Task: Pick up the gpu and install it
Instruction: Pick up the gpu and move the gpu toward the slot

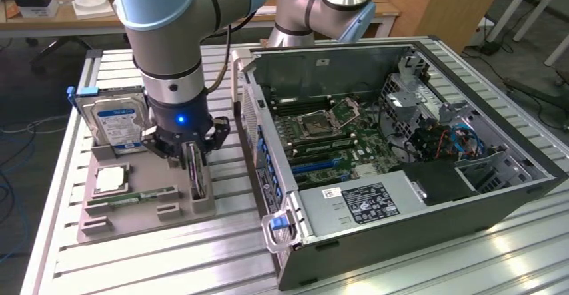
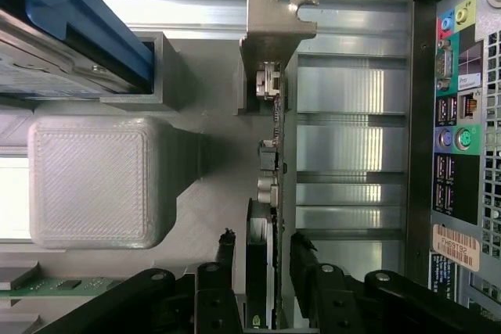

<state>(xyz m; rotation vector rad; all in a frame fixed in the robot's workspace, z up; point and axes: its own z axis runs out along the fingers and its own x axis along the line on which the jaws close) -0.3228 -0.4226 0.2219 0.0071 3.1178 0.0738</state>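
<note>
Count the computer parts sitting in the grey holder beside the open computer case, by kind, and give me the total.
Hard drive: 1
Processor chip: 1
Memory stick: 1
Graphics card: 1
Total: 4

Robotics lab bench, no doubt about it.
Opened-up PC tower (image 1: 400, 195) lying on a slotted aluminium table (image 1: 160, 262), motherboard (image 1: 356, 132) on show. Just beside the tower, on the exterior view's left, a grey printed parts tray (image 1: 191, 206) with a hard drive (image 1: 116, 122) standing in it, and a pale blue robot arm (image 1: 169, 35) above that. Beyond the tower, a wooden desk (image 1: 53, 23) with clutter, plus loose cables (image 1: 532, 85) on the floor.
</note>
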